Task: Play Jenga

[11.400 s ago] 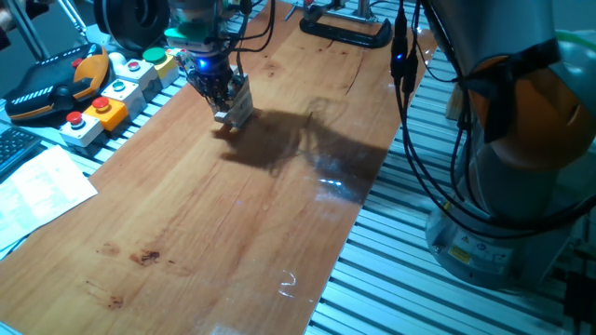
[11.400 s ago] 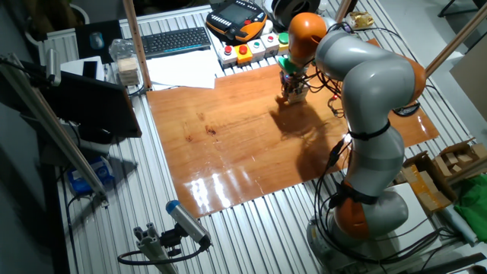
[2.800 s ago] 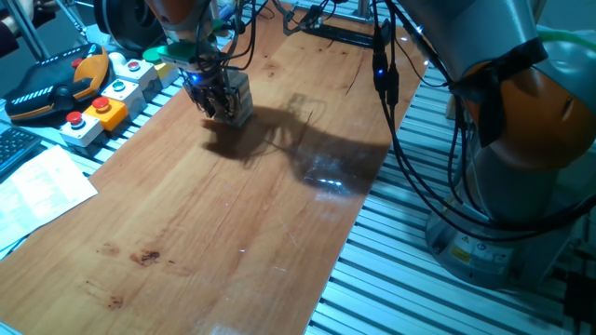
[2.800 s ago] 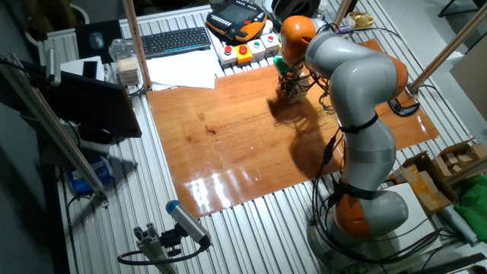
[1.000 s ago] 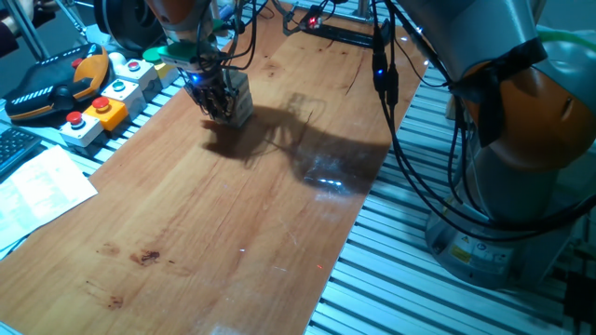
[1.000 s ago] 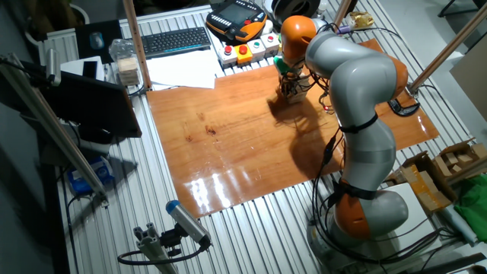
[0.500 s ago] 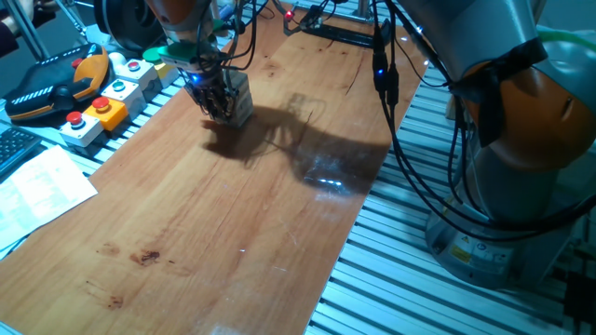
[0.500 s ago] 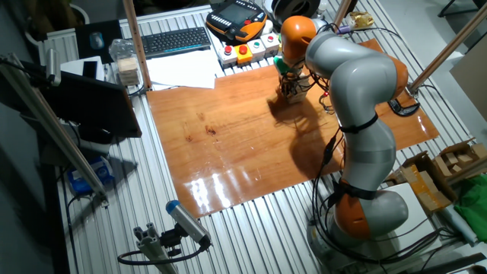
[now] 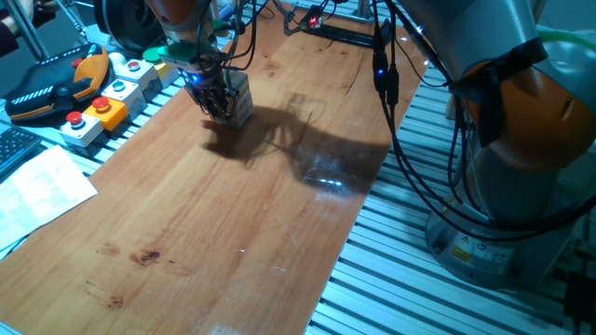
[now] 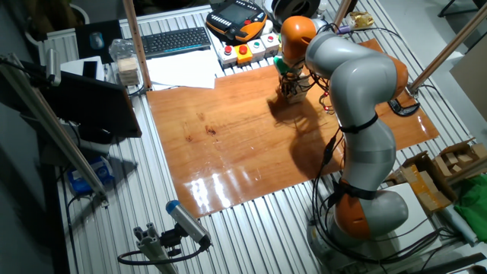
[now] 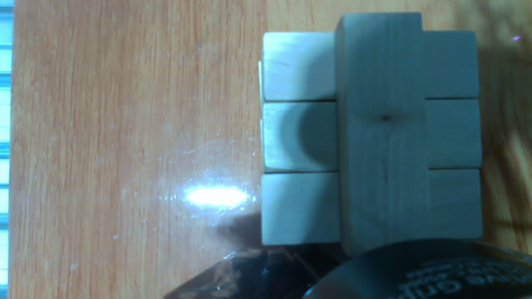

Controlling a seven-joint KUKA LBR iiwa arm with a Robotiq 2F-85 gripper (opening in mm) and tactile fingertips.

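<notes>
One Jenga [image 9: 238, 97] tower stands near the desk's [image 9: 233, 214] far edge beside the grey button boxes [image 9: 102, 102], unmoved since half a second ago. From the hand view, a single block [image 11: 383, 124] lies crosswise atop a layer of three. The gripper [image 9: 217, 100] has come down low against the tower; whether its fingers are spread or closed cannot be told.
</notes>
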